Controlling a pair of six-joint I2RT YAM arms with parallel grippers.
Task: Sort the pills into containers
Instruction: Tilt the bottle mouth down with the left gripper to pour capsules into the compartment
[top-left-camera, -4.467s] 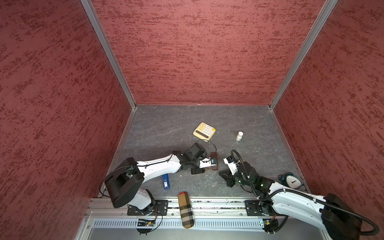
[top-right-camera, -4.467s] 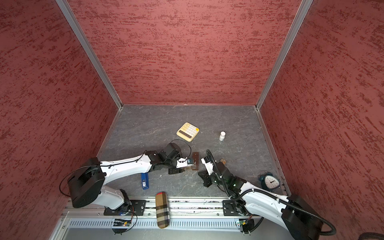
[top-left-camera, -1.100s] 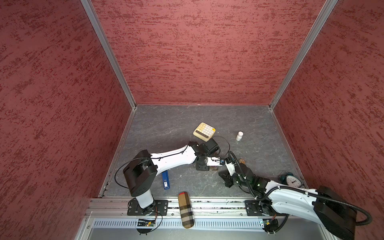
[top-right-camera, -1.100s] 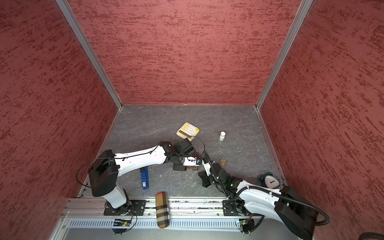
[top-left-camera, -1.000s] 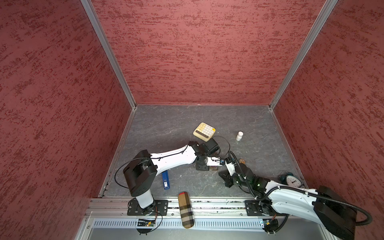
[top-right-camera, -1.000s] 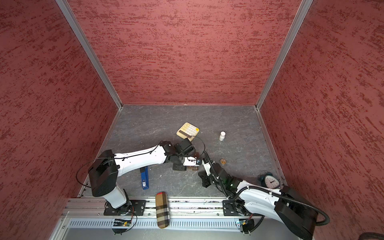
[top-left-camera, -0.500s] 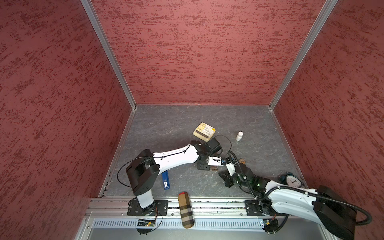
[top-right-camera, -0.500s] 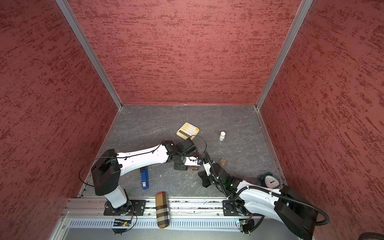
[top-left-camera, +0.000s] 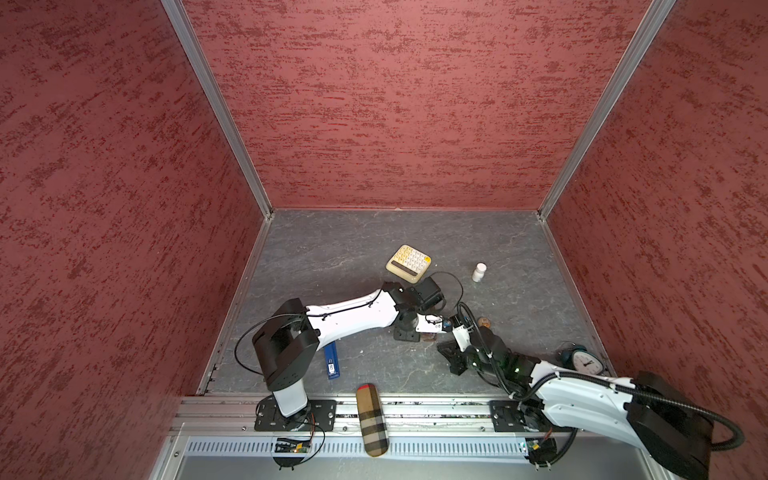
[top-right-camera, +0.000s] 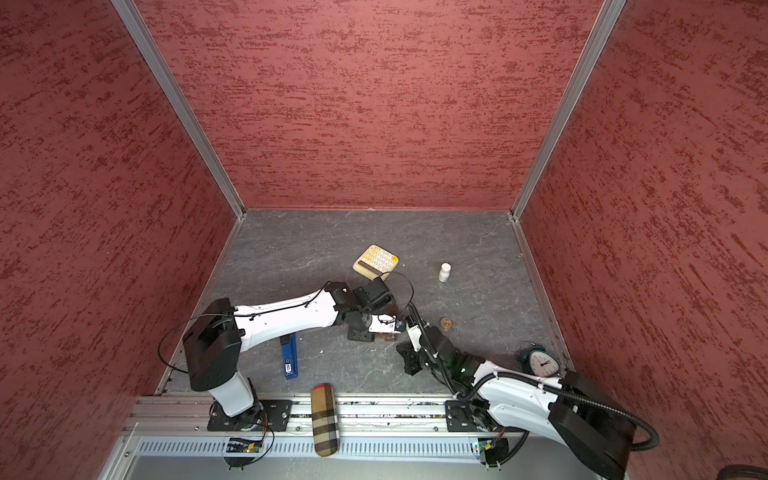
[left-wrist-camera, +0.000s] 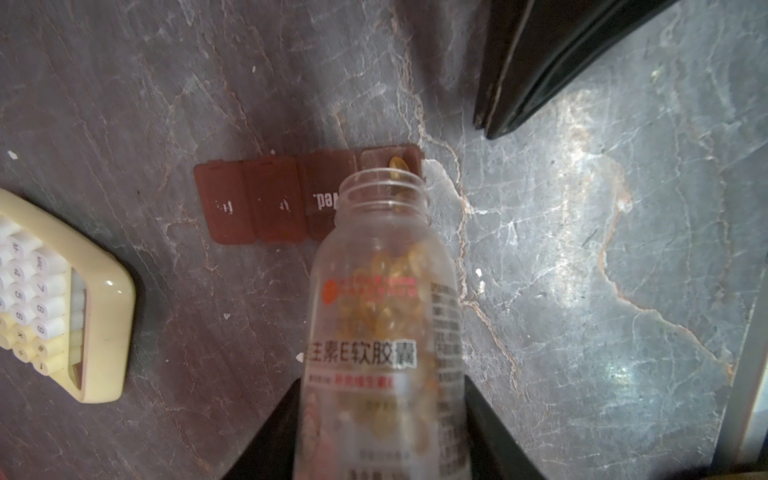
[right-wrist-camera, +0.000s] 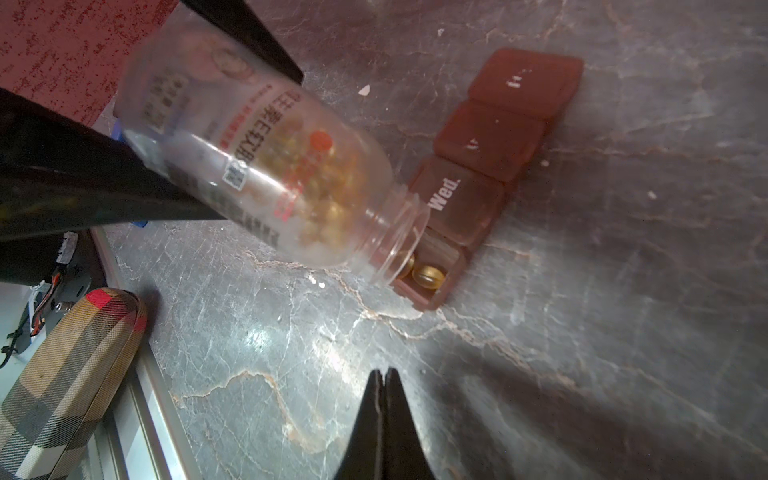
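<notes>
Two left jaws clamp bottle (left-wrist-camera: 382, 291); right jaws closed.

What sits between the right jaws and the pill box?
Only bare table, from the right gripper, jaws shut, to the open end of the pill box; the right wrist view shows it.

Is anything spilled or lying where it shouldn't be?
Slightly. A few white specks lie loose on the table around the brown pill box, outside its compartments; whether they are pills is unclear. The plaid case lies across the front rail, off the table.
</notes>
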